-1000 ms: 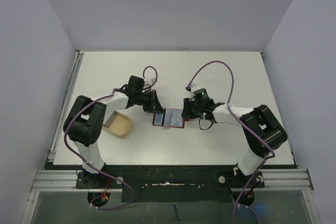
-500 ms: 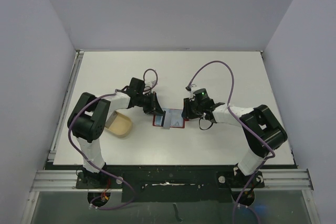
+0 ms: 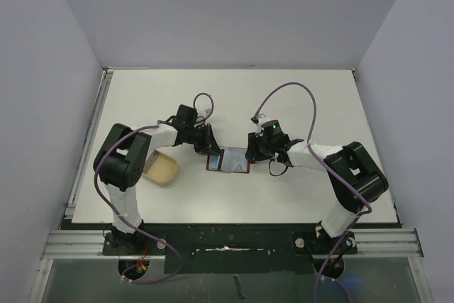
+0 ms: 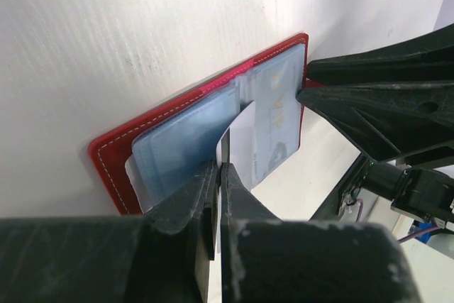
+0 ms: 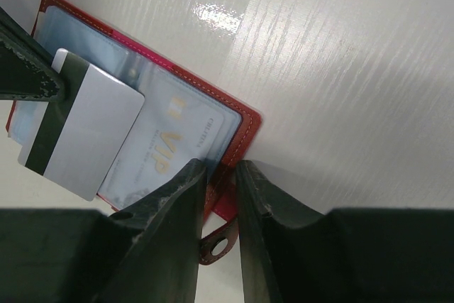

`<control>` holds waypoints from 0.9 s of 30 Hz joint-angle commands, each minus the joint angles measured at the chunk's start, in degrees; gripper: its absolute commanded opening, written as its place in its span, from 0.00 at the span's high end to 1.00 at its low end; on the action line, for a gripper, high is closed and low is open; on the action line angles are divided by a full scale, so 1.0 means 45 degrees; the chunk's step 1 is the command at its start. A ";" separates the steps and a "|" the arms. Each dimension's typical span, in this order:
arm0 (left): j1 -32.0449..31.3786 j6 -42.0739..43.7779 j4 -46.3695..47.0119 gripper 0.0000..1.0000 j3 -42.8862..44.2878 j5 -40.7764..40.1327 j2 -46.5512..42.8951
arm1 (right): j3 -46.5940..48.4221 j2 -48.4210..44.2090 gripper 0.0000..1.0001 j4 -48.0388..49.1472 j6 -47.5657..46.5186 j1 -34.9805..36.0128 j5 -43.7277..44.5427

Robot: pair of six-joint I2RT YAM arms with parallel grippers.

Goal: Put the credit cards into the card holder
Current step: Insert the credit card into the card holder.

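One card (image 4: pixel 245 140), pinched tight by its near edge in left fingers (image 4: pixel 186 200). Its long axis runs front to back, across the holder. Free edge sits over the middle fold of the holder (image 4: pixel 113 161); contact unclear. Holder lies open, mid-surface (image 3: pixel 298 97). Right fingers (image 5: pixel 177 204) clamp its right edge beside the snap tab. Left arm likely inserts.
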 commanded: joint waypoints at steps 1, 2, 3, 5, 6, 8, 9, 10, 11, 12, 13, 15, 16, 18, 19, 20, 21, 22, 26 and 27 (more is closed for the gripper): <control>-0.0145 -0.0225 0.0471 1.00 0.0368 -0.0690 0.0198 | -0.0222 0.0001 0.75 0.0393 0.0058 0.0092 0.0178; -0.0181 -0.0290 0.0563 1.00 0.0348 -0.0732 0.0227 | -0.0227 -0.0008 0.75 0.0408 0.0078 0.0103 0.0160; -0.0210 -0.0364 0.0626 1.00 0.0343 -0.0774 0.0253 | -0.0238 -0.0001 0.75 0.0430 0.0109 0.0107 0.0148; -0.0298 -0.0504 0.0762 1.00 0.0343 -0.0868 0.0295 | -0.0245 0.0002 0.75 0.0441 0.0167 0.0086 0.0133; -0.0327 -0.0564 0.0804 1.00 0.0342 -0.0908 0.0315 | -0.0247 -0.0003 0.75 0.0449 0.0194 0.0097 0.0127; -0.0358 -0.0669 0.0914 1.00 0.0333 -0.1039 0.0302 | -0.0266 -0.0017 0.75 0.0461 0.0267 0.0093 0.0118; -0.0371 -0.0749 0.0975 1.00 0.0324 -0.1084 0.0316 | -0.0277 -0.0017 0.75 0.0465 0.0292 0.0091 0.0118; -0.0390 -0.0817 0.1070 1.00 0.0306 -0.1145 0.0291 | -0.0285 -0.0017 0.75 0.0488 0.0341 0.0100 0.0104; -0.0392 -0.0884 0.1133 1.00 0.0279 -0.1231 0.0295 | -0.0296 -0.0017 0.75 0.0496 0.0369 0.0102 0.0099; -0.0410 -0.0984 0.1188 1.00 0.0242 -0.1296 0.0271 | -0.0305 -0.0017 0.75 0.0516 0.0443 0.0102 0.0099; -0.0407 -0.1056 0.1275 1.00 0.0201 -0.1404 0.0226 | -0.0333 -0.0017 0.75 0.0539 0.0519 0.0099 0.0084; -0.0441 -0.1210 0.1505 1.00 0.0056 -0.1601 0.0151 | -0.0360 0.0000 0.75 0.0602 0.0693 0.0092 0.0079; -0.0449 -0.1329 0.1649 1.00 -0.0028 -0.1720 0.0101 | -0.0359 0.0017 0.75 0.0605 0.0811 0.0091 0.0079; -0.0470 -0.1524 0.1976 1.00 -0.0244 -0.1908 0.0004 | -0.0374 0.0086 0.75 0.0621 0.1069 0.0102 0.0130; -0.0488 -0.1647 0.2160 1.00 -0.0373 -0.1996 -0.0054 | -0.0398 0.0125 0.75 0.0666 0.1195 0.0092 0.0127; -0.0490 -0.1752 0.2344 1.00 -0.0496 -0.2055 -0.0095 | -0.0444 0.0147 0.74 0.0733 0.1331 0.0101 0.0093; -0.0505 -0.1846 0.2506 1.00 -0.0614 -0.2116 -0.0142 | -0.0485 0.0155 0.74 0.0785 0.1445 0.0102 0.0066; -0.0509 -0.1916 0.2607 1.00 -0.0726 -0.2144 -0.0165 | -0.0521 0.0158 0.74 0.0833 0.1552 0.0097 0.0060; -0.0639 -0.2127 0.2953 1.00 -0.0956 -0.2253 -0.0251 | -0.0689 0.0158 0.74 0.0986 0.2003 0.0093 0.0116; -0.0687 -0.2200 0.3098 1.00 -0.1016 -0.2254 -0.0271 | -0.0724 0.0157 0.74 0.1032 0.2139 0.0093 0.0118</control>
